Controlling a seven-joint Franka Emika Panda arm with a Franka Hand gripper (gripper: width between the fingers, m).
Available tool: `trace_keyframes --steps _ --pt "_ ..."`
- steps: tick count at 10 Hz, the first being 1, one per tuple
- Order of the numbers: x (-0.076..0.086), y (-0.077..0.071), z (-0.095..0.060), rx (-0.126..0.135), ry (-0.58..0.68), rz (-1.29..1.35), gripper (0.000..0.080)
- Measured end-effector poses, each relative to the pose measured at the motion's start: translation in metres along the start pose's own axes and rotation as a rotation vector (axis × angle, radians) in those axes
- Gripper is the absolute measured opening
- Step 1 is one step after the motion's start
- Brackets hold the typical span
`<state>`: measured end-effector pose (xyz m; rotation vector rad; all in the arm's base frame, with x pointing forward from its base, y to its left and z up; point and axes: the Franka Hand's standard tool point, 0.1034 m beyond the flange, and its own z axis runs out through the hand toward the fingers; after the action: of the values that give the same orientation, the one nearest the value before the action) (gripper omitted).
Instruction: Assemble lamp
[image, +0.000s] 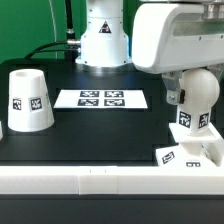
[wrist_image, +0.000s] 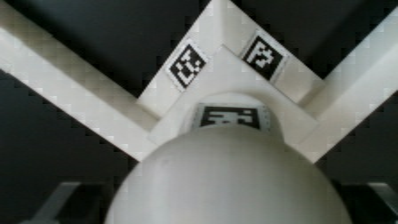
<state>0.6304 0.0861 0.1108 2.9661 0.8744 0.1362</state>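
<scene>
My gripper (image: 197, 84) is shut on the white ball bulb (image: 203, 97) and holds it upright at the exterior view's right. The bulb's tagged stem points down, just over the low square base (image: 190, 152), which lies in the front right corner. I cannot tell whether the stem touches the base. In the wrist view the bulb (wrist_image: 222, 170) fills the space between the fingers of my gripper (wrist_image: 217, 208), and the base (wrist_image: 228, 62) with its tags lies beyond it. The tapered shade (image: 29, 100) stands upright at the exterior view's left, apart from the arm.
The marker board (image: 102, 99) lies flat in the middle of the black table. A white rail (image: 90, 180) runs along the front edge and meets a side rail at the base's corner (wrist_image: 71, 60). The arm's pedestal (image: 103, 40) stands at the back.
</scene>
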Motion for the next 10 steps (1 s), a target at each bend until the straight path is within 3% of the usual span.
trace_keyframes --steps 10 --pt "-0.0032 0.0025 -0.0005 0.031 0.005 0.954 0.0578"
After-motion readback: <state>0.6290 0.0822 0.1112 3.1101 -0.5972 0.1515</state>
